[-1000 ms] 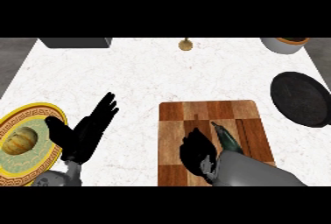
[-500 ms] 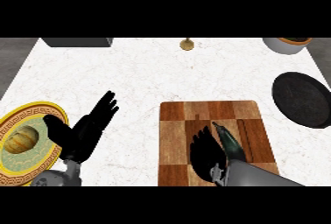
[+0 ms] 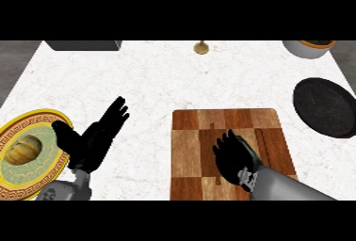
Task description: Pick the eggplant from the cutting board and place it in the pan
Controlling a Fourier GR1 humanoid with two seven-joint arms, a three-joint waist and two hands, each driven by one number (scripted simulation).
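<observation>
Nearest the lower edge, the right hand (image 3: 235, 155) lies over the middle of the cutting board (image 3: 191, 155), its fingers bent downward onto the wood. The eggplant is partly hidden under that hand, so whether the fingers have closed round it cannot be told. To the left, the left hand (image 3: 94, 139) rests above the white bench (image 3: 173, 80) with fingers straight and spread, holding nothing, just beside a gold-rimmed plate (image 3: 17, 186) that carries a round yellowish food item (image 3: 24, 149). Further back on the right sits the dark pan (image 3: 327, 106), well apart from the board. Along the far edge stand a dark box (image 3: 82, 45), a small brown object (image 3: 201, 47) and a grey bowl (image 3: 309, 48).
</observation>
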